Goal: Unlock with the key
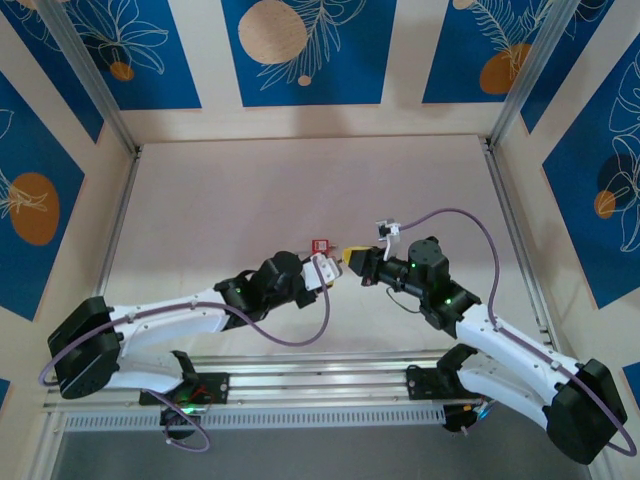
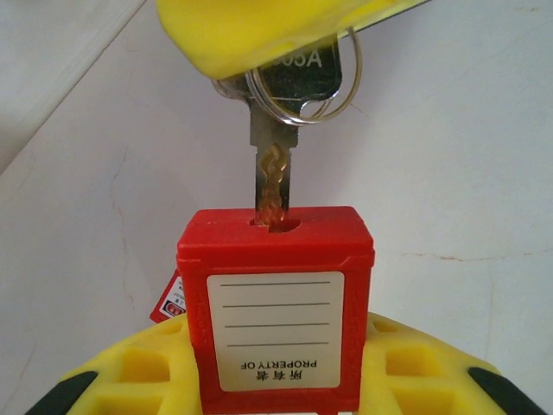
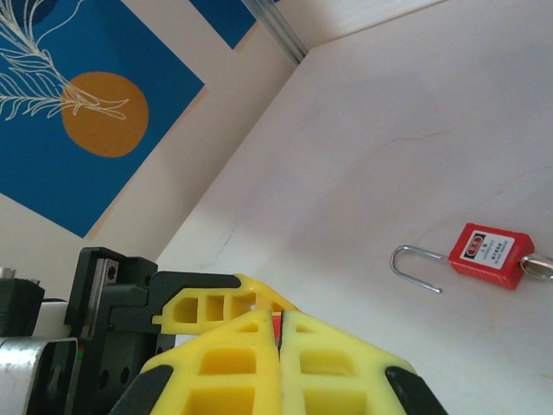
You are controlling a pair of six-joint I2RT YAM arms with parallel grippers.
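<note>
Two grippers meet nose to nose over the middle of the table (image 1: 300, 190), the left gripper (image 1: 322, 270) reaching in from the left and the right gripper (image 1: 356, 262) from the right. The left one is clamped on the body of a red padlock (image 2: 275, 303). It sits between the yellow fingers (image 2: 130, 376) with its keyhole face turned away from that wrist, toward the other arm. The right one is pinched tight on the head of the key (image 2: 275, 181). In the left wrist view a yellow finger covers most of that head, and a wire ring (image 2: 346, 82) hangs from it.

What the next move turns on is alignment. The key's blade runs straight along the padlock's long axis, in line with the keyhole, and its tip is already inside the slot. Much of the cut blade shows outside the red body, so I judge it only partly seated. The right arm would need to push along that same line toward the left gripper, then twist about it while the left holds the body steady. A tilt off that line could jam the blade.

A second red padlock (image 3: 488, 253) lies flat on the table, apart from both grippers
</note>
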